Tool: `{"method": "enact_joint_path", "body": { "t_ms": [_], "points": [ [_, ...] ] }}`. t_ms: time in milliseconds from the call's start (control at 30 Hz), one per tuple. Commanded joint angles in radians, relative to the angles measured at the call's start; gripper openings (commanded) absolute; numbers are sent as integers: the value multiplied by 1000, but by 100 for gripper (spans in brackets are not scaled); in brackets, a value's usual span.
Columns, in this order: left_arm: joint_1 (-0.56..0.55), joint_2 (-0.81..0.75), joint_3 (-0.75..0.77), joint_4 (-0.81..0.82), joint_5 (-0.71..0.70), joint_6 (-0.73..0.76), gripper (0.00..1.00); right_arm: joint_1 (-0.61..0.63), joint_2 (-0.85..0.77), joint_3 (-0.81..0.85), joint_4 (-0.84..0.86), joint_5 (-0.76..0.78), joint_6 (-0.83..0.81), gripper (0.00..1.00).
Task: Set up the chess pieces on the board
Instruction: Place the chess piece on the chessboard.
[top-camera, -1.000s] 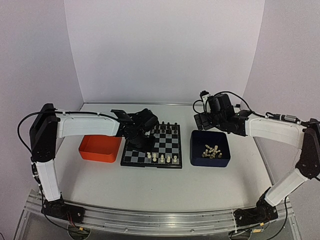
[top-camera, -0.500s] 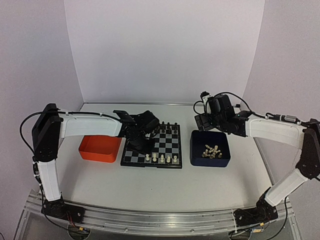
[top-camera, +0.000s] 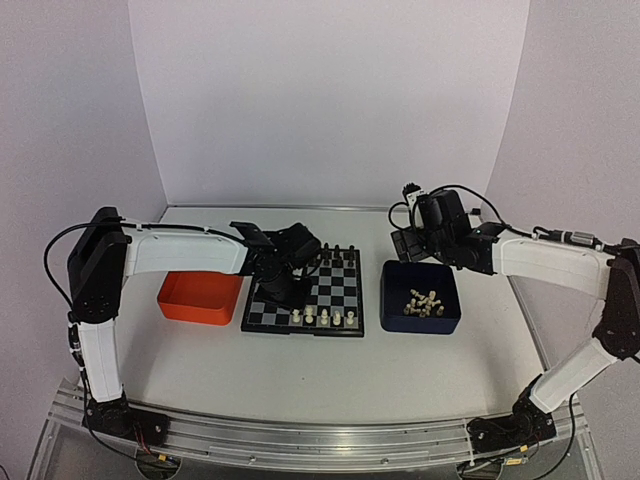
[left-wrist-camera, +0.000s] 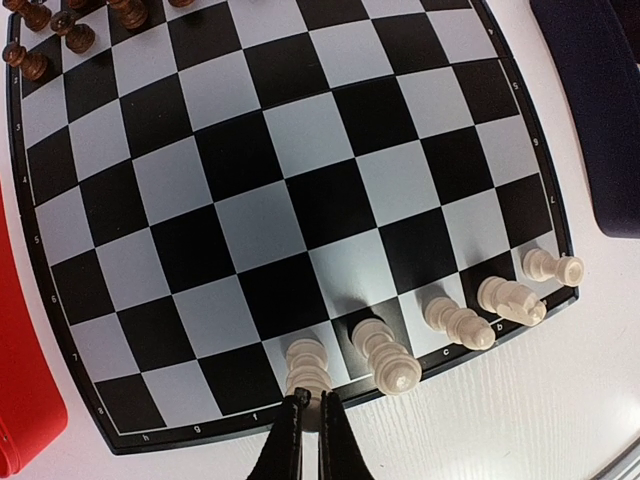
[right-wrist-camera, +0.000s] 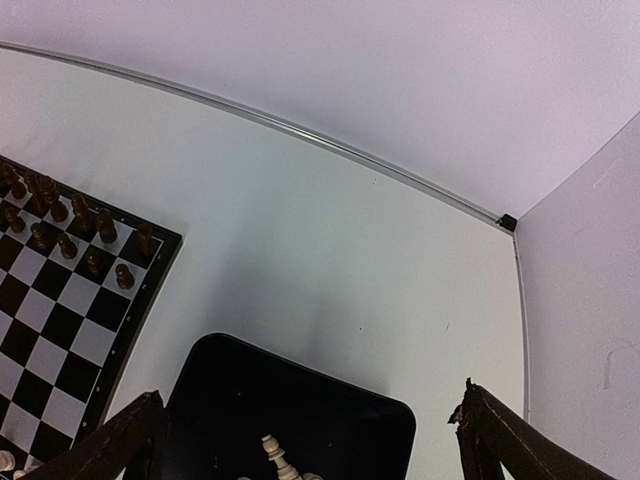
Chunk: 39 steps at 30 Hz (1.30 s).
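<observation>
The board (top-camera: 335, 290) lies between the two trays, and it fills the left wrist view (left-wrist-camera: 260, 200). Several cream-white chess pieces (top-camera: 330, 318) stand in its near row. My left gripper (left-wrist-camera: 310, 402) is shut on the top of the leftmost cream piece (left-wrist-camera: 305, 365), which stands upright on a light square. In the top view this gripper (top-camera: 297, 300) sits over the board's near left part. More cream pieces (top-camera: 425, 302) lie in the dark blue tray (top-camera: 420, 327). My right gripper (right-wrist-camera: 308, 400) is open and empty above the tray's far part (right-wrist-camera: 300, 400), with one cream piece (right-wrist-camera: 275, 455) showing below.
Black pieces (top-camera: 338, 250) stand along the board's far rows, also visible in the left wrist view (left-wrist-camera: 60, 30) and the right wrist view (right-wrist-camera: 70, 235). An orange tray (top-camera: 198, 297) sits just left of the board. White walls enclose the table at the back and sides.
</observation>
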Motion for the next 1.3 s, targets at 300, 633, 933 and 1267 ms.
{"method": "enact_joint_path", "body": {
  "t_ms": [300,633,933,1267],
  "points": [
    [-3,14,43,-25,-15,12,0,-7,-41,-6,23,23,-8,97],
    [-3,11,54,-22,-13,24,16,-7,-54,-17,23,22,-2,97],
    [-3,-13,59,-22,-13,22,22,-7,-63,-23,23,15,3,96],
    [-3,-117,88,-32,-109,-13,37,-6,-76,-23,24,0,4,97]
  ]
}}
